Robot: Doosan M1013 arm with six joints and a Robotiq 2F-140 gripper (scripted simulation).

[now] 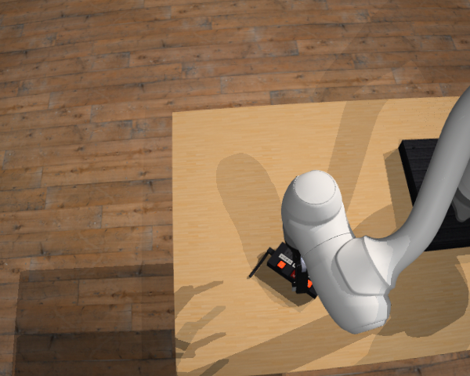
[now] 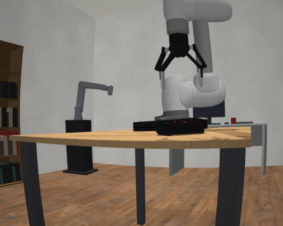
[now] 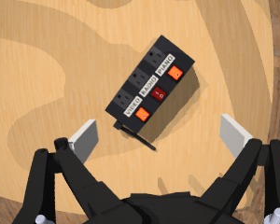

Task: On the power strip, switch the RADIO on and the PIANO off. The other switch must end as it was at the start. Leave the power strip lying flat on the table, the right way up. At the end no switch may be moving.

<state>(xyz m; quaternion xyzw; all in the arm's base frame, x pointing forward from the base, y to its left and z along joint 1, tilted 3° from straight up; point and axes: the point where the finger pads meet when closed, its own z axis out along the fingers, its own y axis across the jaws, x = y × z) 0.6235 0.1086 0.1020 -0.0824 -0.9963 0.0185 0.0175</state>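
Observation:
The black power strip (image 3: 151, 85) lies flat and diagonal on the wooden table, right way up, with a short cable at its lower end. It has three sockets, three small white labels and three rocker switches. The upper switch (image 3: 174, 73) and the lower switch (image 3: 142, 112) glow orange. The middle switch (image 3: 158, 93) is dark red. The labels read VIDEO, RADIO and PIANO. My gripper (image 3: 159, 128) is open and empty, well above the strip (image 2: 181, 126), as the exterior view shows (image 2: 181, 82). In the top view my arm hides part of the strip (image 1: 286, 265).
My arm's black base plate (image 1: 437, 194) lies at the table's right. The table's left edge (image 1: 173, 243) is near the strip. Beyond the table stand a second grey arm on a black pedestal (image 2: 79, 121), a bookshelf (image 2: 4, 109) and a grey desk (image 2: 237, 124).

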